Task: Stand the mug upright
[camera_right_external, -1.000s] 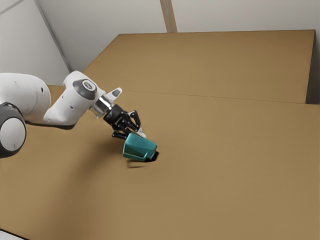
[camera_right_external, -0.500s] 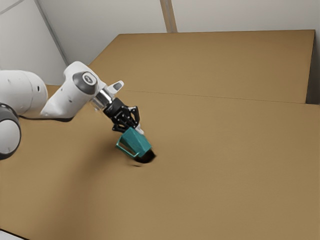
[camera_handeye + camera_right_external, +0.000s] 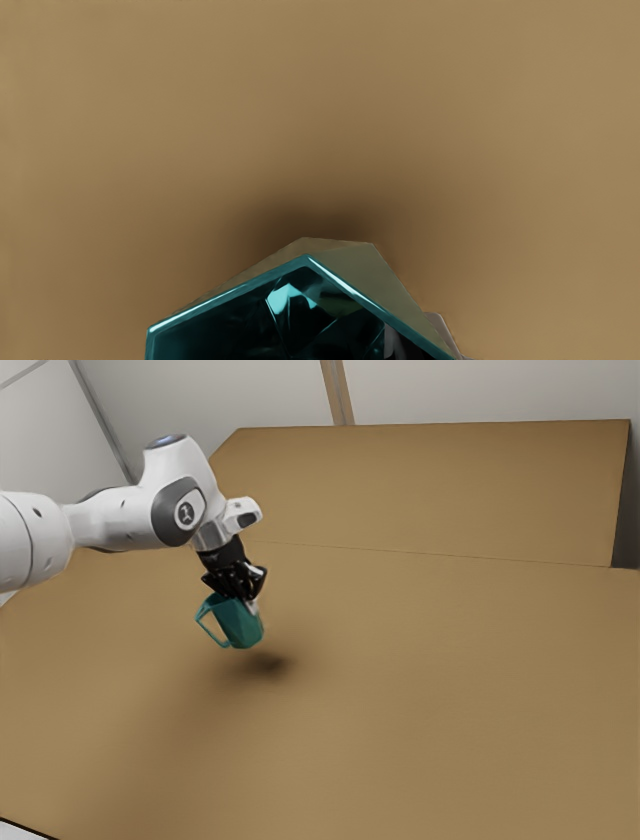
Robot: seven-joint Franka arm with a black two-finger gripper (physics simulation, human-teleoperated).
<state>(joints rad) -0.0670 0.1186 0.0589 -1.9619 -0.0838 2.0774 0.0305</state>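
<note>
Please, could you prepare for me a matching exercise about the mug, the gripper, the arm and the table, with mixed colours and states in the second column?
Column one:
1. mug
2. gripper
3. arm
4. table

Column two:
A. brown, with a dark shadow on it
B. black, closed on the mug's wall
C. teal, held up in the air
D. white and grey, entering from the exterior view's left

Right pairs: 1-C, 2-B, 3-D, 4-A

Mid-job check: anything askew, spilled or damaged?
The mug looks askew: held above the table by the gripper, it tilts, its base toward the exterior view's right, so not quite upright. The dark patch below looks like shadow, not a spill. I see no damage.
</note>
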